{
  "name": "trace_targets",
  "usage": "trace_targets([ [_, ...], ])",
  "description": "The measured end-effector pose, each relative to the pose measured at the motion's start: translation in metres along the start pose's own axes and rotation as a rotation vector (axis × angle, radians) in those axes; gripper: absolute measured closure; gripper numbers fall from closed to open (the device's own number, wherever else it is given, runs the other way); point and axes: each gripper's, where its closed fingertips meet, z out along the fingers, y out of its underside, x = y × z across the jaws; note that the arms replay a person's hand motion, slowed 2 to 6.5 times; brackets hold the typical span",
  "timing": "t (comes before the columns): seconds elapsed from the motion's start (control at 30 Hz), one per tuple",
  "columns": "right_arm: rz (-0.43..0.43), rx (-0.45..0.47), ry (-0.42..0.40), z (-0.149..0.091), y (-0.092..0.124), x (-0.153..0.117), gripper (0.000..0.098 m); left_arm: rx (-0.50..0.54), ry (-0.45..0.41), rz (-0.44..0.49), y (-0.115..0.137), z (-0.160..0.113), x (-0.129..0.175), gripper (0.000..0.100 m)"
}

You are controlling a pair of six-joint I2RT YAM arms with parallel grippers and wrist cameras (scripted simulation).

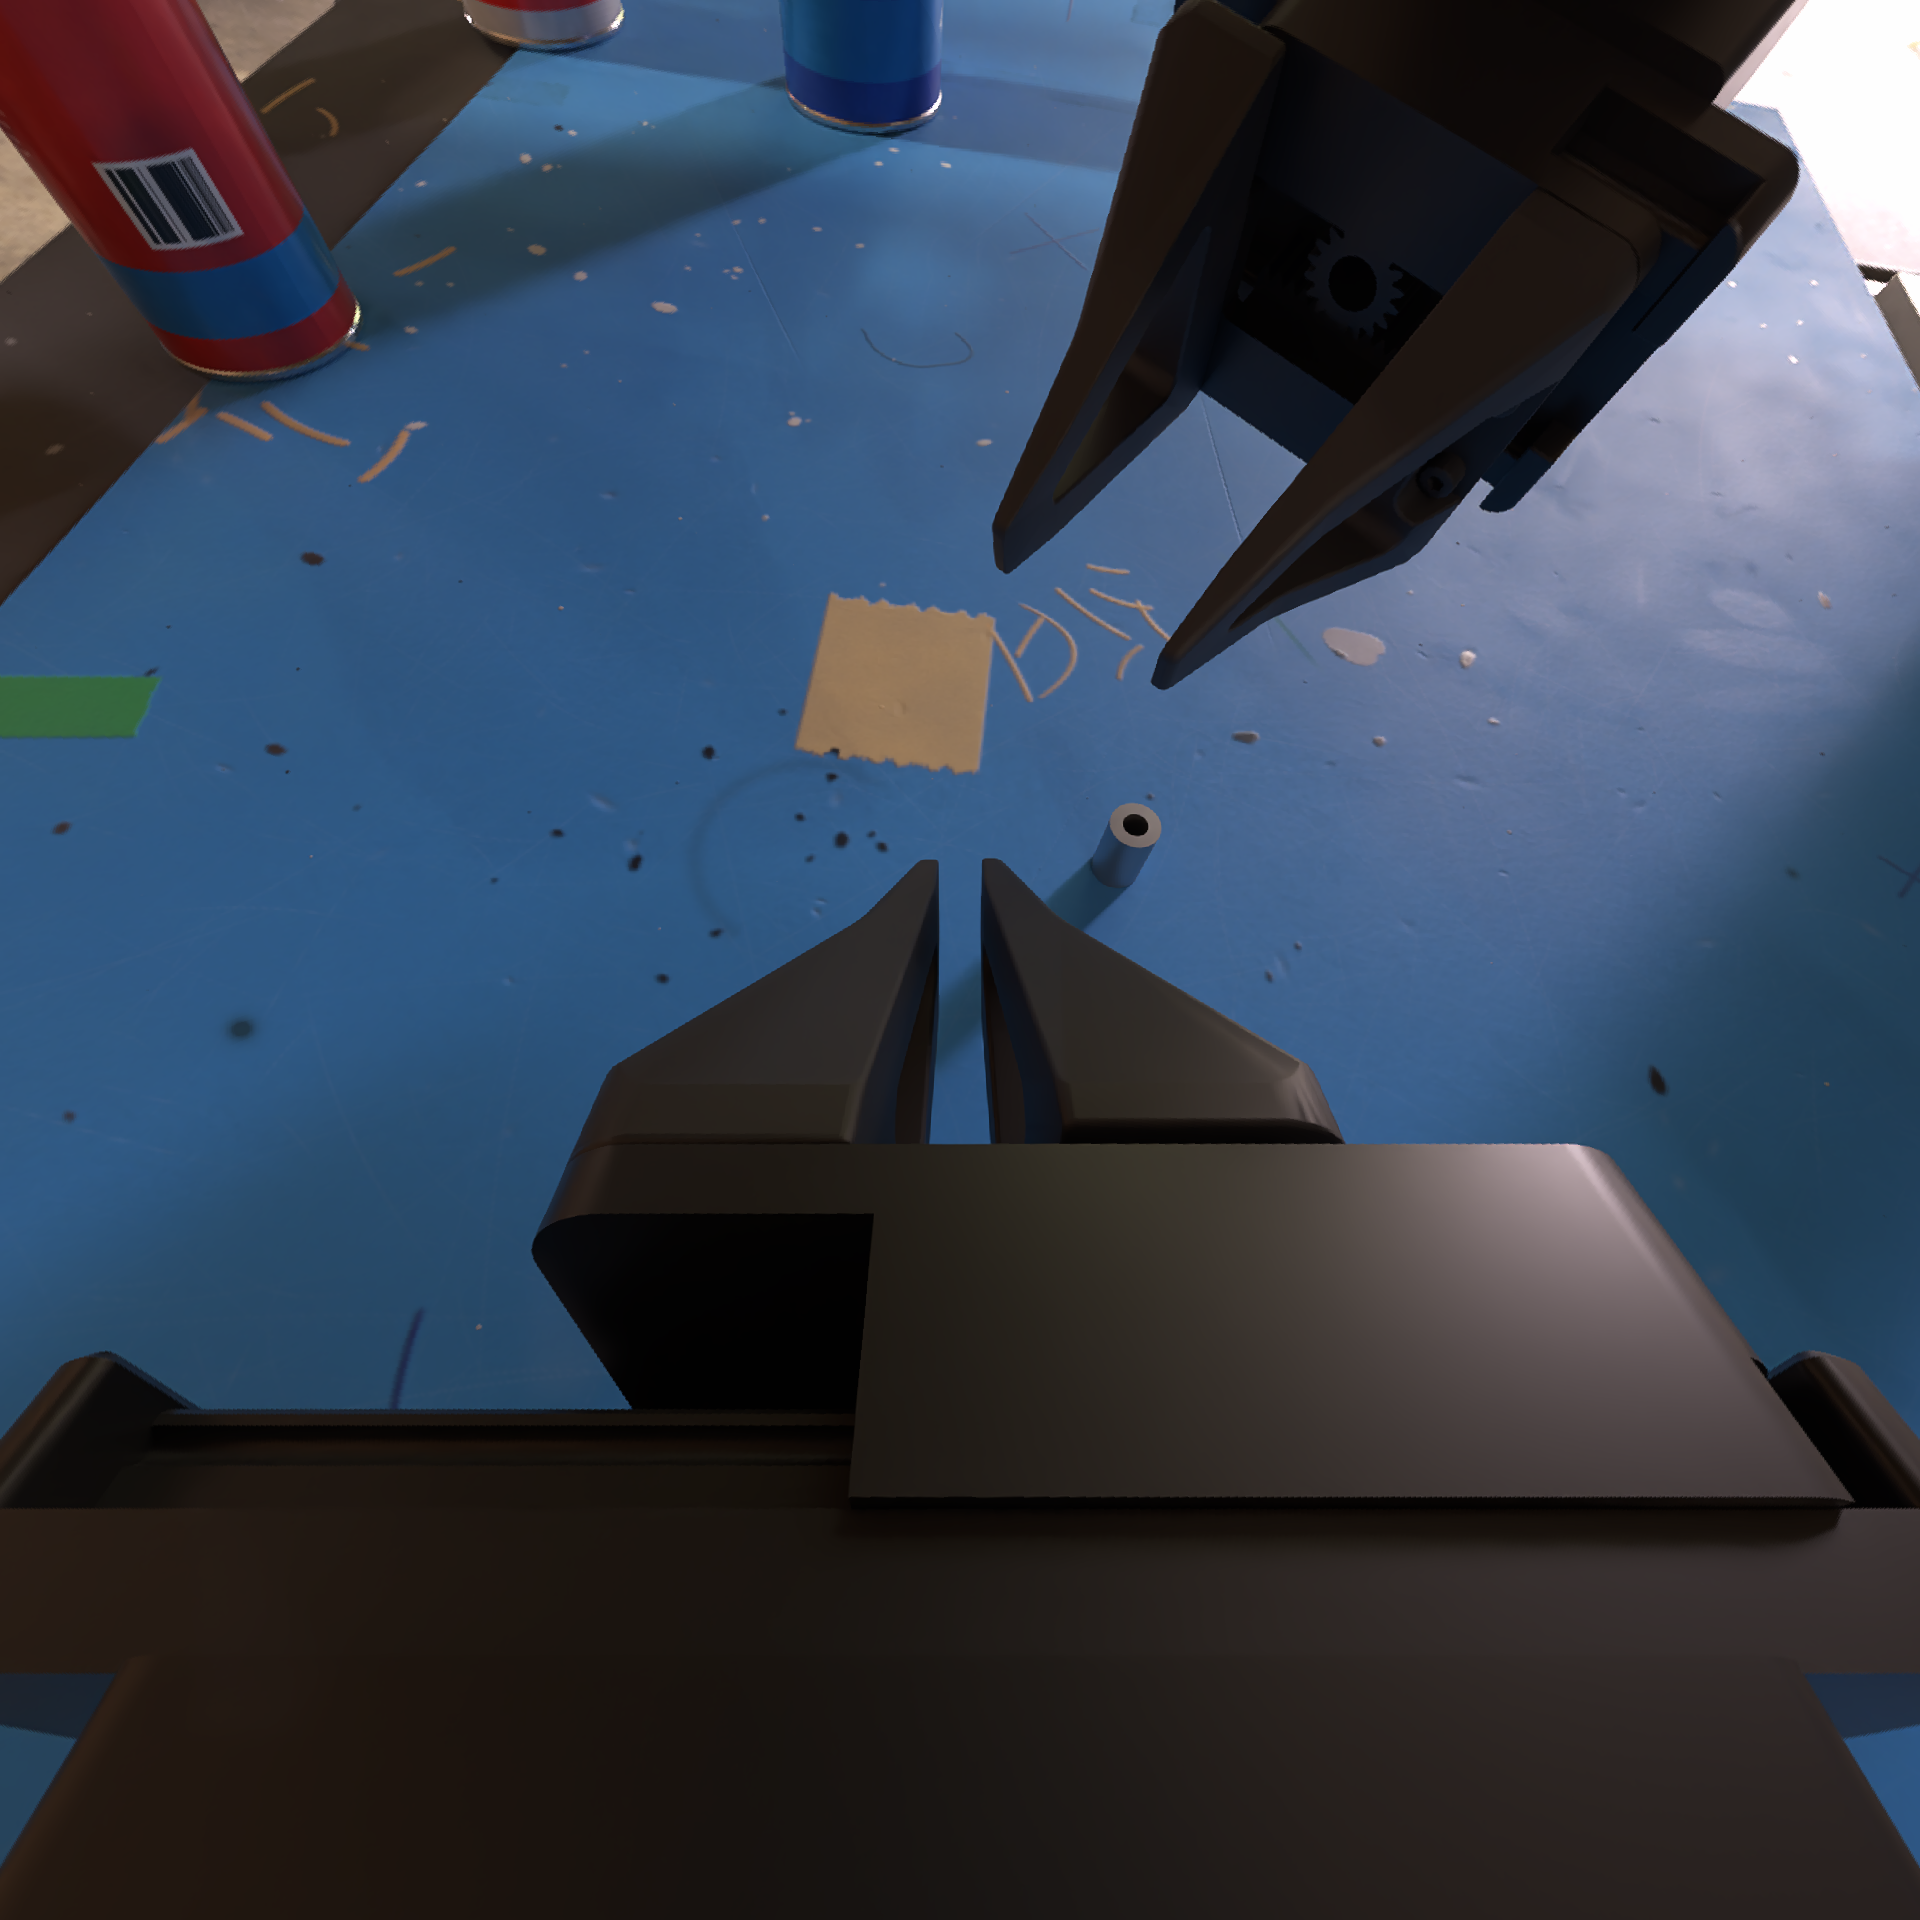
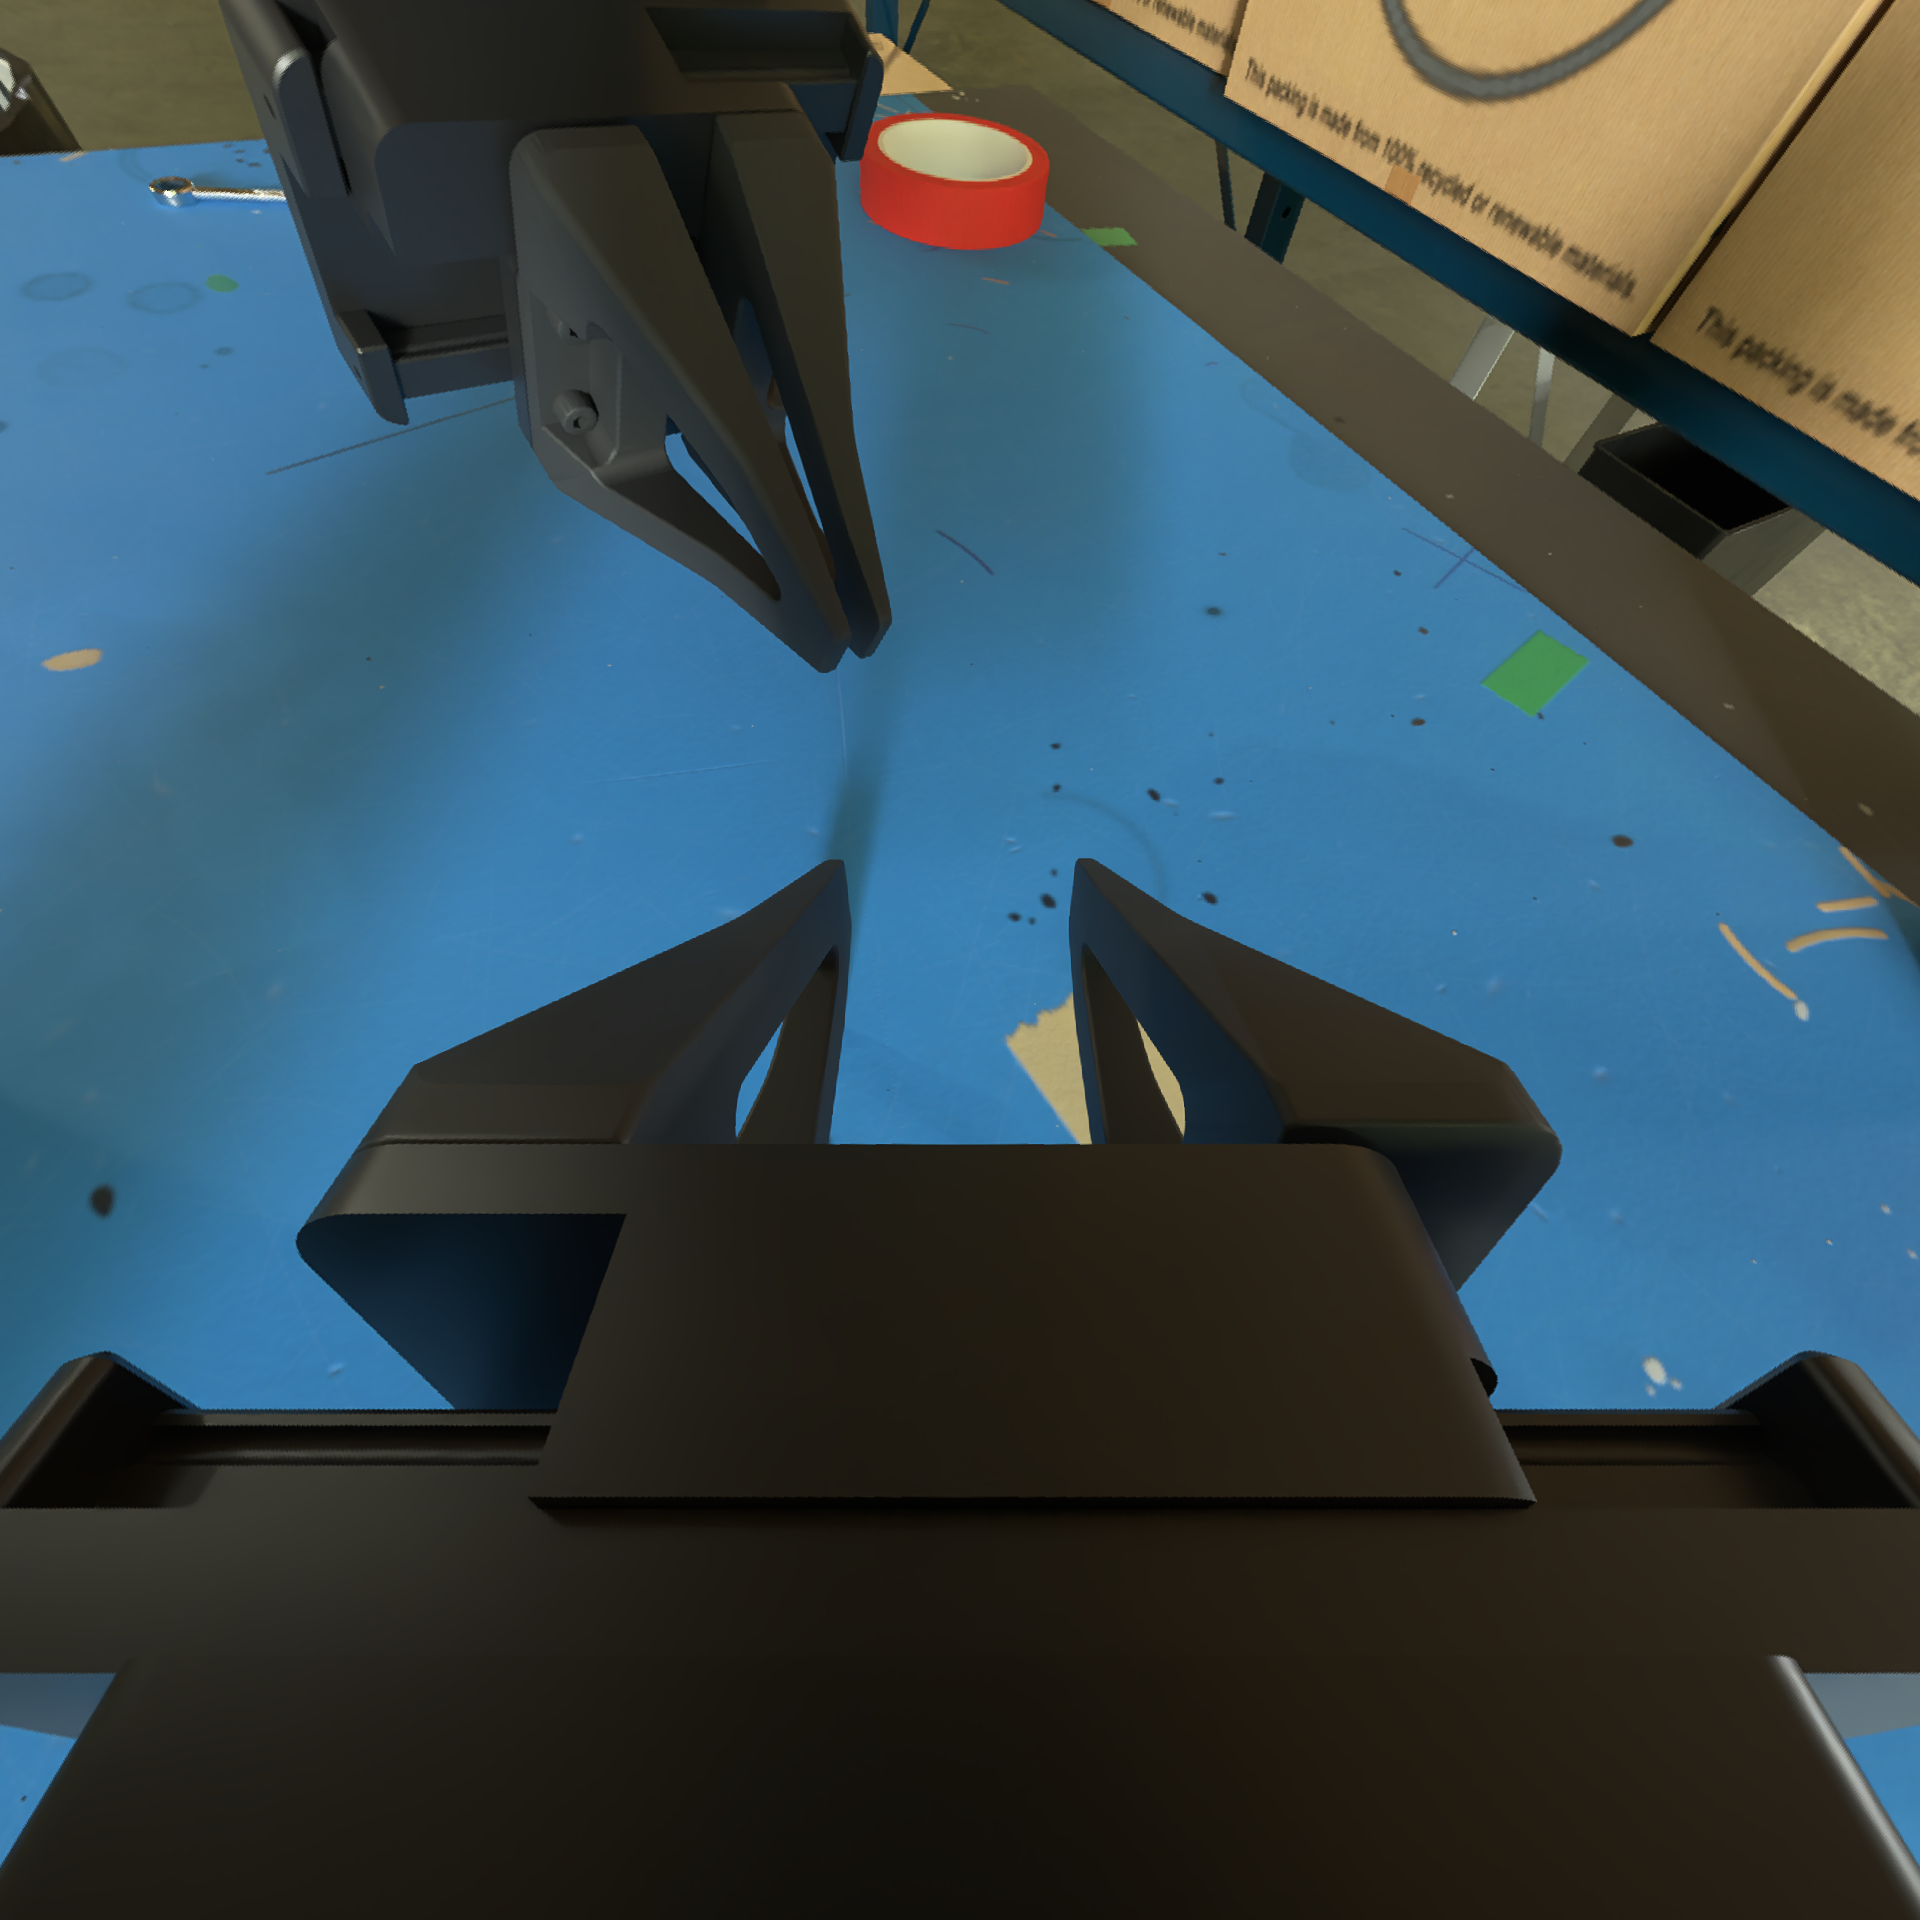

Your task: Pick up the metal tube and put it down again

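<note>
**Both grippers poised above table, tube free**

My left gripper (image 1: 960, 864) angles down, fingers nearly closed, empty. My right gripper (image 2: 961, 864) is spread wide, empty. The short grey metal tube (image 1: 1125, 847) stands upright on the blue table (image 1: 416, 935), just beside my left fingertips. Only the right wrist view shows the red tape roll (image 2: 954, 182).

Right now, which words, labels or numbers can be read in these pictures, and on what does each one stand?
Cardboard boxes: a printed line on each front; I do not copy writing.
Red can: white barcode label, no digits legible.
Blue table: scribbles only, no words.
</note>
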Motion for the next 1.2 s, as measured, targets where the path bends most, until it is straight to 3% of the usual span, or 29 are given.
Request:
trace_targets([
  [0.67,0.025,0.015,-0.013,-0.002,-0.002,0.001,0.0654,-0.086,0.048,-0.033,0.014,0.007,0.005,0.085],
  [1.2,0.051,0.028,-0.023,-0.003,-0.003,0.002,0.0696,-0.132,0.096,-0.036,0.023,0.013,0.011,0.084],
])
